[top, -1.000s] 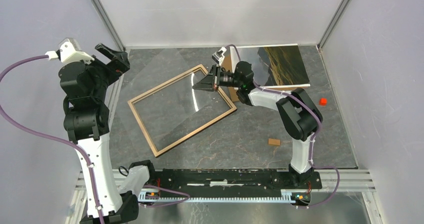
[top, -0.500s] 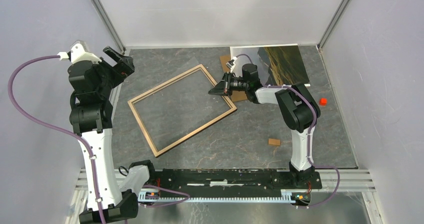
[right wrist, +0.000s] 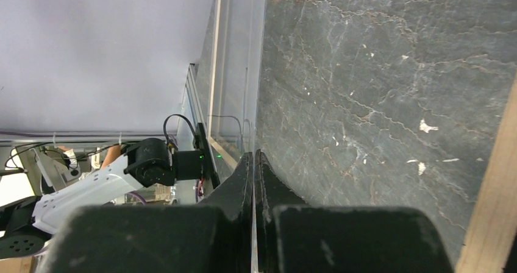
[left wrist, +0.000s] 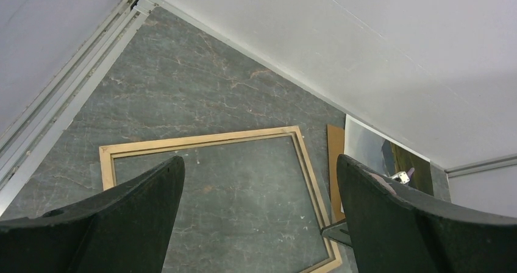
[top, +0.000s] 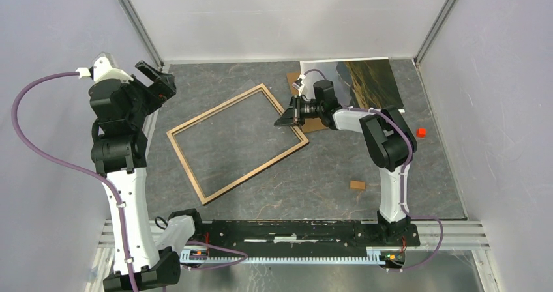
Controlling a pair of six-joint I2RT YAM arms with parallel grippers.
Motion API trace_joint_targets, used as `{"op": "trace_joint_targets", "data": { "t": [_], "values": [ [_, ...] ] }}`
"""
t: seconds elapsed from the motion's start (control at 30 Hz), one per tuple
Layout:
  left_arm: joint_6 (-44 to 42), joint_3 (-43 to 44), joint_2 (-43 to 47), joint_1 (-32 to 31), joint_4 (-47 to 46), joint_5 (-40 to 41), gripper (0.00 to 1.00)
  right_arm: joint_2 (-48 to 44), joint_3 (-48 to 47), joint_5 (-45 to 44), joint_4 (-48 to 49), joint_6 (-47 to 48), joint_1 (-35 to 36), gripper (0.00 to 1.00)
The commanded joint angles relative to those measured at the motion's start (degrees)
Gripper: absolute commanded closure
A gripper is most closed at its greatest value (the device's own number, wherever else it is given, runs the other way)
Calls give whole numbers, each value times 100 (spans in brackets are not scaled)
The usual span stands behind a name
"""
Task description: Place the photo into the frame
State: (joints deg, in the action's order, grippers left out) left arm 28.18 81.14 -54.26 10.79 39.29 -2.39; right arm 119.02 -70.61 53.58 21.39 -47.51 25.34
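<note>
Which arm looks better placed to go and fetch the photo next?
Probably the right arm. The right pincer, shut, sits at the right edge of the frame, close to the photo at the far right. The left pincer, open, hangs at the far left, with the frame between.

**Room near the arms, tight at the far right**

Open grey floor [top: 313, 175] near the arms, with only a small brown block [top: 357, 185] lying there. More bare floor at the far left, between the frame [top: 215, 110] and the back wall. Blocked at the frame's right rim by the right gripper [top: 280, 120], closed tight and low. Crowded behind it: brown board [top: 295, 82], then the photo [top: 365, 83] flat by the back wall. Little red cube [top: 421, 132] near the right wall. Left gripper [top: 156, 75] spread wide, up high by the left wall.
</note>
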Motion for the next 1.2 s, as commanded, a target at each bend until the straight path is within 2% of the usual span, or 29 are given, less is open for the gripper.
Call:
{"op": "trace_joint_targets", "data": {
  "t": [0.0,0.3,1.17],
  "values": [
    [-67,-10,42,-5,-121,-128,0,93,-432,122,-409,576,-86,100],
    [-123,7,60,-3,-112,-100,0,290,-752,75,-659,769,-184,100],
    [-169,33,75,-8,-106,-79,0,270,-726,-290,-431,559,-198,100]
  ]
}}
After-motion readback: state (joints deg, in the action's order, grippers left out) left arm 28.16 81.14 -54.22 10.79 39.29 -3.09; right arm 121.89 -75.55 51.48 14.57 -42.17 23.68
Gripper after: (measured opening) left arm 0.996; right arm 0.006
